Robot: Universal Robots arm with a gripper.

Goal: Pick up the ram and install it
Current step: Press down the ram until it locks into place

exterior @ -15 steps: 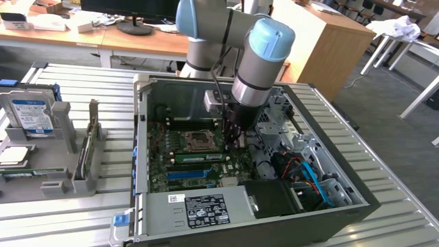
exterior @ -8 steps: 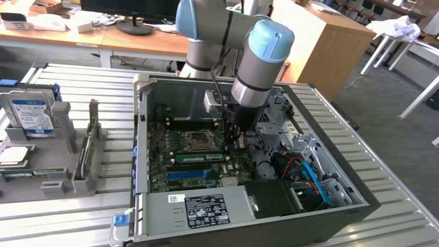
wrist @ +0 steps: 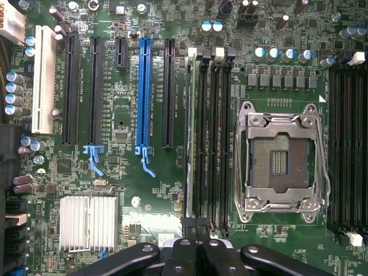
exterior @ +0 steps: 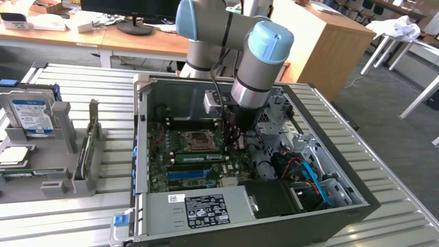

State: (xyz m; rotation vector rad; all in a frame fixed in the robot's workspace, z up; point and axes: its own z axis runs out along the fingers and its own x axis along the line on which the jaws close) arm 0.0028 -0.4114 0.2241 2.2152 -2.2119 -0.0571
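Note:
The ram [exterior: 199,157] is a long green stick standing on edge in a memory slot beside the CPU socket, inside the open computer case [exterior: 141,154]. In the wrist view the ram [wrist: 189,138] shows edge-on as a thin pale strip along the black slots. My gripper [exterior: 237,145] reaches down into the case over the stick's end at the exterior view's right. Its black fingers are shut together directly above that slot row, where the wrist view shows the gripper [wrist: 196,229]. The tips do not pinch the ram; whether they rest on it is hidden.
The empty CPU socket [wrist: 282,155] lies beside the slots, and a blue expansion slot [wrist: 144,92] and a finned heatsink [wrist: 89,221] on the other side. The power supply [exterior: 205,208] fills the case's front. A grey fixture [exterior: 69,170] outside holds a hard drive [exterior: 31,116].

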